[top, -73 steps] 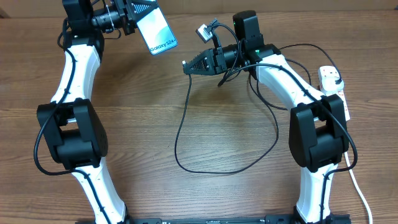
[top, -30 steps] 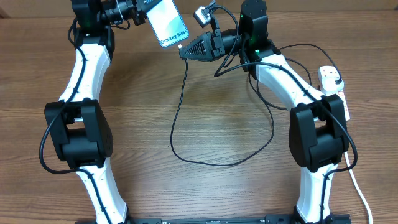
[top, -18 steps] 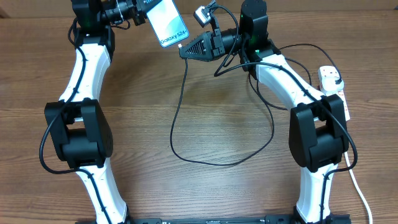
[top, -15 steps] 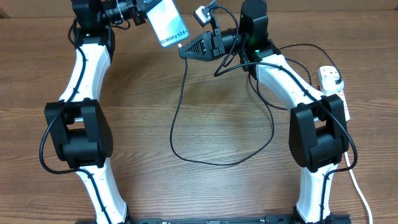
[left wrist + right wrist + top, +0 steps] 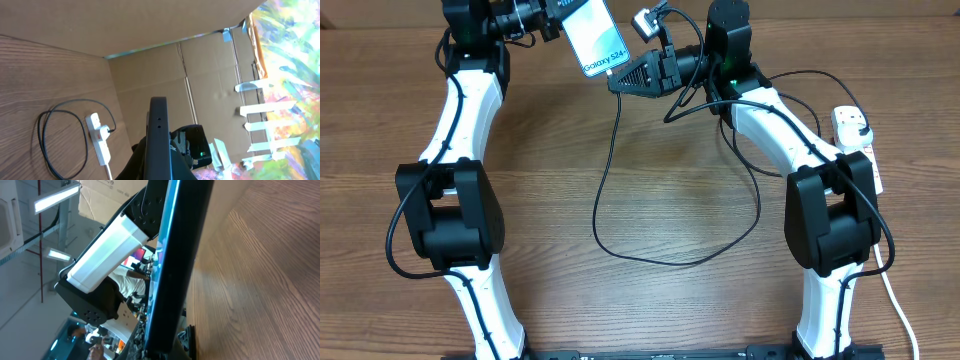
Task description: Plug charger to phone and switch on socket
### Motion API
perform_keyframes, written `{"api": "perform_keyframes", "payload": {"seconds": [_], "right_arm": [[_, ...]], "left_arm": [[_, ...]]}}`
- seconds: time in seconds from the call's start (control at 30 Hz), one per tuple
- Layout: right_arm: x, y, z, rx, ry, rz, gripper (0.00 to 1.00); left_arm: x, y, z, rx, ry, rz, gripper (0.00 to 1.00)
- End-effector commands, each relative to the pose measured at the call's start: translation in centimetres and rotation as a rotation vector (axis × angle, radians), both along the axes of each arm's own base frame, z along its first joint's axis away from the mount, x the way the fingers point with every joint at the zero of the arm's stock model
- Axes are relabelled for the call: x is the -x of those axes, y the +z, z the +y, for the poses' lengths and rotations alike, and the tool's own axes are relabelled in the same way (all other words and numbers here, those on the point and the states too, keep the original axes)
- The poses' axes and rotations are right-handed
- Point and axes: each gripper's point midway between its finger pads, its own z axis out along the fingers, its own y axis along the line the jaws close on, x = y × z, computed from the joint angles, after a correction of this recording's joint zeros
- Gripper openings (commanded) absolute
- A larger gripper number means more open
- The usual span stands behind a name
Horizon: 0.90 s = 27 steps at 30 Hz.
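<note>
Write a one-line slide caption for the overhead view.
Left gripper holds the phone up; right gripper holds the charger tip at its lower end, socket beside the right arm.

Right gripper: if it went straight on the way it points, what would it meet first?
Likely the lower end of the slim, blue-screened phone in the left gripper, just ahead of the right gripper's tip; height alignment is unclear.

A wood-grain worktop (image 5: 650,310) lies beneath the fingers (image 5: 638,78); beyond the left gripper's stand a cardboard wall (image 5: 150,65) and a colourful patterned sheet (image 5: 295,75).
</note>
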Motion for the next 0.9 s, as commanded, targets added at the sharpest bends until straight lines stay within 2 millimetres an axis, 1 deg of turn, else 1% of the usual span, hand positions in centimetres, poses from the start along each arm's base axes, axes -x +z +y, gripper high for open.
{"api": "perform_keyframes", "payload": {"seconds": [0.0, 0.87], "right_arm": [[-0.25, 0.77, 0.21, -0.008, -0.005, -0.023, 0.04], [-1.13, 0.88, 0.39, -0.002, -0.058, 0.009, 0.04]], "left_arm": [[0.06, 0.84, -0.48, 0.003, -0.005, -0.018, 0.04], [0.48, 0.78, -0.92, -0.001, -0.031, -0.021, 0.05]]}}
